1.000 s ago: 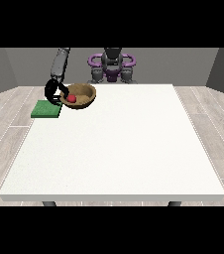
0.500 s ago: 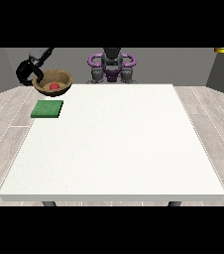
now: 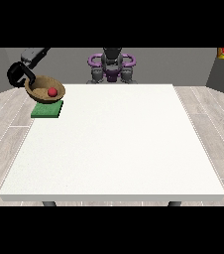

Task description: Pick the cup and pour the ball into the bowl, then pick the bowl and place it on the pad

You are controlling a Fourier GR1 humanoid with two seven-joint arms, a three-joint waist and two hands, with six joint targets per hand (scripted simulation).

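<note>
Front view: my hand at the view's left [image 3: 18, 74] is gripping the tilted bowl [image 3: 44, 89] above the pad [image 3: 47, 110]; further tilting risks spilling the ball [image 3: 51, 92].

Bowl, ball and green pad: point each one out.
bowl [image 3: 38, 86]: front view, on its inner wall left of the ball.
ball [image 3: 51, 92]: front view, on its red middle.
green pad [image 3: 46, 110]: front view, on its bare top below the bowl.

Only the green pad [image 3: 47, 109] lies on my white surface [image 3: 114, 144], at its far corner on the view's left; the bowl [image 3: 45, 90] hangs just above it, blocking descent there.
</note>
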